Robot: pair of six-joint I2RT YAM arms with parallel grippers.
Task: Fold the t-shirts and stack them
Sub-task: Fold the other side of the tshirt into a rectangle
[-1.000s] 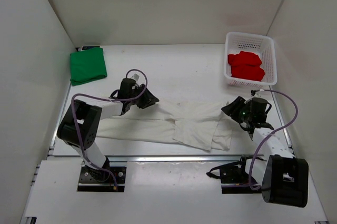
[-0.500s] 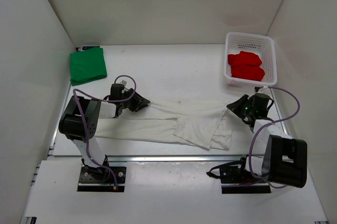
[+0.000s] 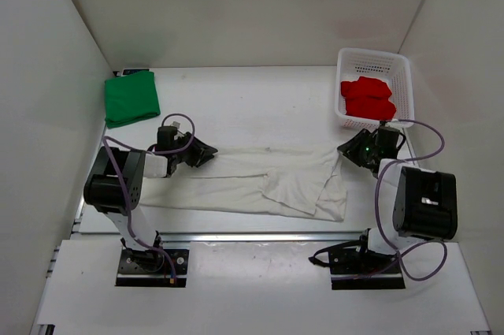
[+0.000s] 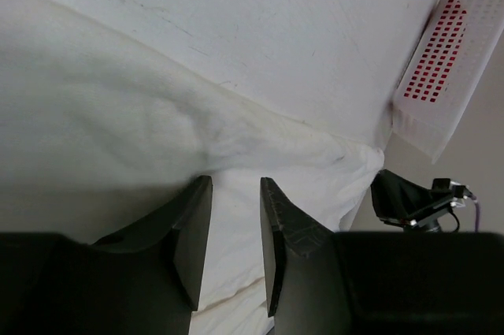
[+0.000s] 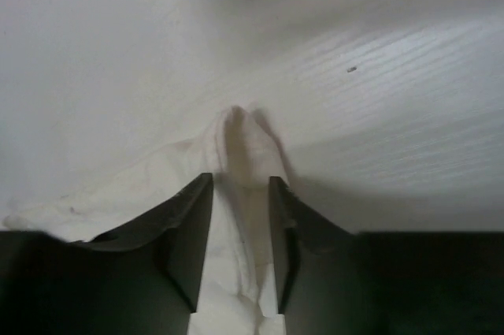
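Note:
The off-white t-shirt (image 3: 252, 181) lies as a long, partly folded band across the table's front. My left gripper (image 3: 206, 150) is partly open at its far left edge; the cloth (image 4: 118, 138) passes between the jaws (image 4: 235, 185). My right gripper (image 3: 344, 150) is partly open at its far right corner, a bunched ridge of cloth (image 5: 236, 126) between the fingers (image 5: 240, 181). The green t-shirt (image 3: 131, 97) lies folded at the back left. The red t-shirt (image 3: 367, 98) sits crumpled in the basket.
The white mesh basket (image 3: 376, 57) stands at the back right, just behind my right gripper; it also shows in the left wrist view (image 4: 441, 59). White walls enclose the table on three sides. A metal rail (image 3: 260, 236) runs along the front edge.
Both grippers moved outward, the right one also toward the back, with the off-white shirt between their jaws. The shirt has stretched wider and flatter, and its far edge has shifted back.

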